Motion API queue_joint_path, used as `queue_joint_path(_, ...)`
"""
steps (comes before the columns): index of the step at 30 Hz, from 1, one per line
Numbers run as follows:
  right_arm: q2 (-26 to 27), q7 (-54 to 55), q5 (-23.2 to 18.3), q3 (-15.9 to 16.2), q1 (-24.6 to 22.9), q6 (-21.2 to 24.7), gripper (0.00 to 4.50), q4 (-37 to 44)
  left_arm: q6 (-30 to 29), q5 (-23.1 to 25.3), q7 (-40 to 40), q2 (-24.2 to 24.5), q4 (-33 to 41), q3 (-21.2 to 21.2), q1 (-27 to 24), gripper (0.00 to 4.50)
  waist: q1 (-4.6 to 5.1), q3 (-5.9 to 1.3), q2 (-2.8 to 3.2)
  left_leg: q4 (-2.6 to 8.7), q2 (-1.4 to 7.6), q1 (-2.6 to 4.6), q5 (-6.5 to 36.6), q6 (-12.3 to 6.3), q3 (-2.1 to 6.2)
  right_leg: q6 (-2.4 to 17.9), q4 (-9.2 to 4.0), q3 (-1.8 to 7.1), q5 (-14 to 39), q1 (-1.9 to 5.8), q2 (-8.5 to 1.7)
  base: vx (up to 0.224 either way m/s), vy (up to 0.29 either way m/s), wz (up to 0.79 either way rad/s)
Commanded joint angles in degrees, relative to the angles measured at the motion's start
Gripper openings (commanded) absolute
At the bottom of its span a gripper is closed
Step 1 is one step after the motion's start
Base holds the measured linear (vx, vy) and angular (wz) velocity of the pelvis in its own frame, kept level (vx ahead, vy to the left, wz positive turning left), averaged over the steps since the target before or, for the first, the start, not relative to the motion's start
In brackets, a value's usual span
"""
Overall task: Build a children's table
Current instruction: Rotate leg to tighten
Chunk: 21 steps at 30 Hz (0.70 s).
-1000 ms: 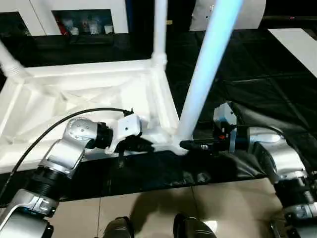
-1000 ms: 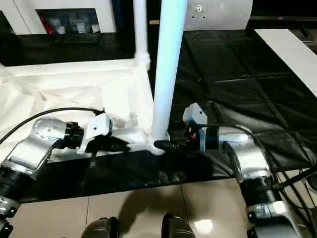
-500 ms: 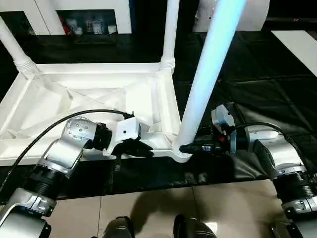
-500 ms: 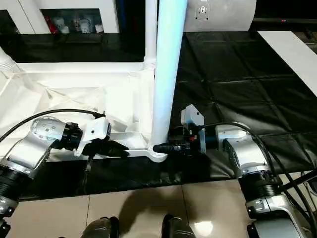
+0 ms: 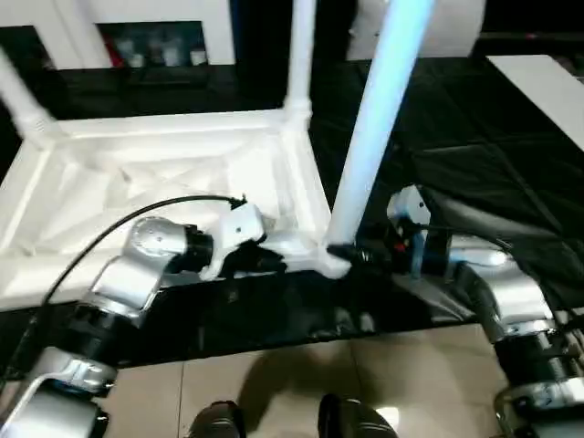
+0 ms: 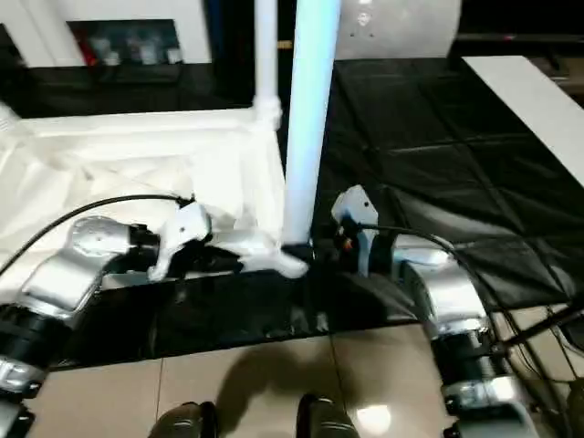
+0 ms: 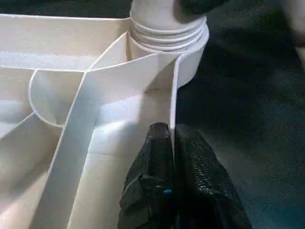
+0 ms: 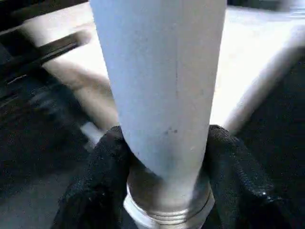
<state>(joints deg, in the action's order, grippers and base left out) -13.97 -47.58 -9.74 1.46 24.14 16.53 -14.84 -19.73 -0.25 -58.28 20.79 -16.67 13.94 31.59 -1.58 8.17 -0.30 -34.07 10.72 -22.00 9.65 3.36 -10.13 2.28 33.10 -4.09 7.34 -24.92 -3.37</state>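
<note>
The children's table lies upside down, its white ribbed top [image 5: 137, 173] on a black mat. Three white legs stand in corner sockets: a near right leg [image 5: 370, 137], a far right leg [image 5: 299, 55] and a far left leg [image 5: 20, 96]. My left gripper [image 7: 171, 131] is shut on the thin near rim of the top [image 7: 174, 95], just beside the near right socket [image 7: 167, 33]. My right gripper [image 8: 167, 148] has its black fingers [image 8: 102, 162] pressed on both sides of the near right leg [image 8: 162, 71], just above its threaded base.
The black mat [image 5: 474, 155] spreads to the right and back. Pale floor tiles [image 5: 274, 383] and my own feet [image 5: 347, 422] are in front. White cabinets [image 5: 146, 27] stand behind, and a white board [image 5: 538, 82] lies at the far right.
My right gripper's fingers have closed in around the base of the near right leg. The left gripper keeps its hold on the rim. The head camera has shifted a little.
</note>
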Motion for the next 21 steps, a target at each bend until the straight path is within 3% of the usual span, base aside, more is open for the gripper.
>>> queue_joint_path(1, 6.52, 7.04, 0.71, 4.43, -0.66, 3.03, 2.01, 1.55, -4.29, -0.08, 10.89, -6.2, 2.02, -1.18, 2.82, 0.0, 0.11, -4.7, -0.5, 4.02, 1.67, 0.93, 12.19, -2.34, 0.92, 6.29, -4.93, 2.28, 30.04, 3.46, -4.34, 0.0, 0.0, 0.0)
queue_joint_path(5, 12.21, 18.92, 3.31, 2.86, 0.27, 6.99, 2.0, 0.36, -6.74, 1.27, 18.06, -10.43, 1.09, -2.47, 4.43, 0.0, 0.73, -4.63, -0.38, 3.99, 1.5, 0.86, 11.68, -3.02, 0.81, 6.15, -5.06, 2.4, 28.93, 3.16, -4.19, 0.0, 0.0, 0.0)
queue_joint_path(10, 18.66, 26.96, 3.99, 1.8, 1.73, 6.24, 2.0, -1.0, -9.03, 2.6, 24.9, -15.36, 1.45, -3.17, 5.89, 0.0, 0.88, -4.75, -0.04, 4.05, 1.48, 0.8, 11.84, -3.44, 0.85, 6.23, -4.96, 2.38, 26.12, 3.27, -4.15, 0.0, 0.0, 0.0)
queue_joint_path(11, 19.43, 27.67, 3.82, 1.51, 1.93, 5.86, 2.55, -1.22, -9.22, 2.81, 25.38, -15.92, 1.73, -2.99, 5.93, 0.0, 0.95, -4.84, -0.11, 4.03, 1.5, 0.79, 11.69, -3.5, 0.81, 6.31, -4.91, 2.42, 25.43, 3.34, -4.15, 0.0, 0.0, 0.0)
queue_joint_path(13, 21.04, 29.83, 3.41, 0.16, 2.48, 4.19, 2.71, -1.57, -10.09, 3.52, 25.71, -16.58, 2.96, -1.42, 5.6, 0.0, 0.98, -4.83, 0.0, 4.09, 1.54, 0.72, 11.69, -3.93, 0.82, 6.74, -4.8, 2.47, 23.7, 3.35, -4.2, 0.0, 0.0, 0.0)
queue_joint_path(17, 18.96, 29.28, 3.55, -0.9, 2.37, 3.98, 3.01, -1.14, -8.7, 4.52, 23.72, -14.31, 3.26, 0.3, 4.86, 0.0, 1.59, -4.9, -0.01, 4.12, 1.39, 0.28, 11.52, -4.44, 0.93, 6.93, -4.53, 2.37, 21.75, 3.8, -4.02, 0.0, 0.0, 0.0)
queue_joint_path(21, 11.03, 20.81, 3.92, -0.82, 1.5, 2.01, 3.4, -0.01, -7.51, 3.09, 18.11, -10.3, 4.09, -0.16, 3.06, 0.0, 1.59, -5.1, 0.17, 3.85, 1.5, 0.43, 9.06, -5.7, 0.73, 9.17, -4.08, 2.51, 17.09, 3.98, -4.0, 0.0, 0.0, 0.0)
